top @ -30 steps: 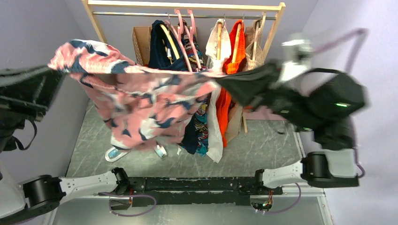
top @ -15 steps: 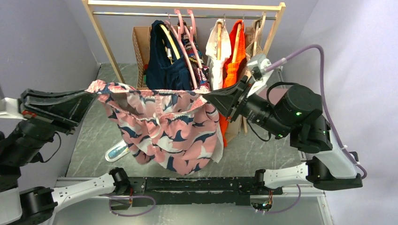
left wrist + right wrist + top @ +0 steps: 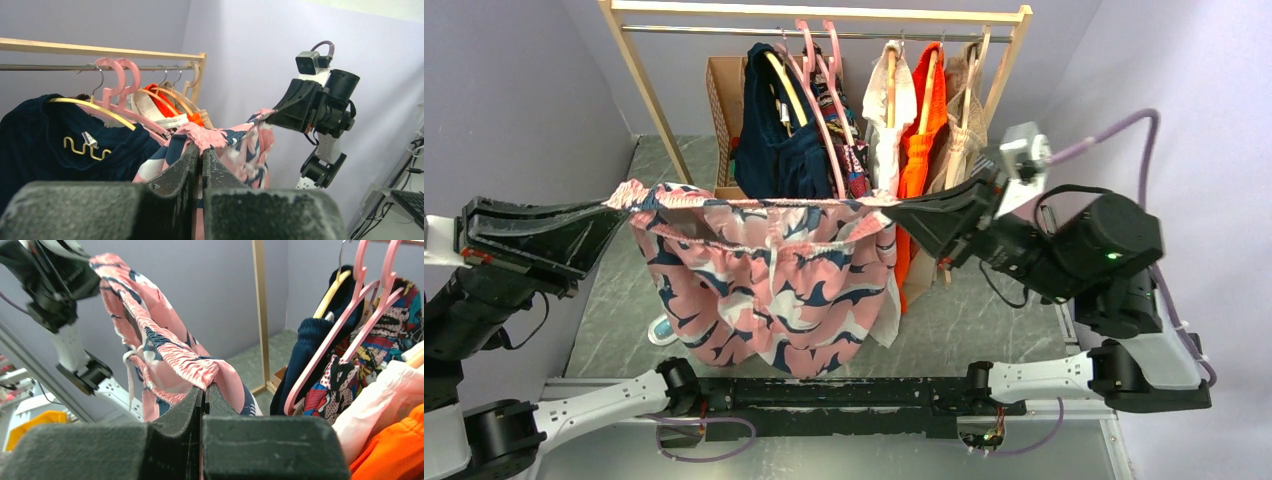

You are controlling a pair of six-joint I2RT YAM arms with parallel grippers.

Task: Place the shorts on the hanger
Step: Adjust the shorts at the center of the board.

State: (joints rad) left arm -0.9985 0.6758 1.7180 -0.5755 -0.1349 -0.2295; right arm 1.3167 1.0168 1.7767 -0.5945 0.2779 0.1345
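Over the near edge of the grey marbled table (image 3: 994, 310), seen from above, both arms are up and reaching in from opposite sides. The left gripper (image 3: 617, 204) has its fingers pressed tight on one end of a gathered waistband, and the right gripper (image 3: 886, 211) is pinched just as tight on the other end. Between them hang the loose pink fabric shorts with the navy and white wave print (image 3: 769, 290), waistband pulled into a nearly straight line, legs drooping freely in the air. Behind them stands the pale wooden clothes rack (image 3: 824, 12). On its rail hangs the pale-pink plastic clothes hanger with the curved hook (image 3: 819, 90), squeezed between a dark navy garment (image 3: 764, 135) and a white top (image 3: 884, 110), with an orange garment (image 3: 921, 140) further right. The shorts are in front of that hanger, on the robot's side of it; whether the fabric brushes it, I can't tell from up here.

Now the left wrist camera: two dark rough fingers closed together, a fold of pink and navy cloth caught at their tips. Beyond the fold, the cloth runs across to the right arm against the lilac wall. The pink hook sits on the rail to the upper left.

Right wrist camera: same story, the fingers are shut with the ruffled elastic band nipped between them. The band climbs away to the upper left toward the other arm. The pink hanger's long shoulder slants down on the right, clearly apart from the shorts here.
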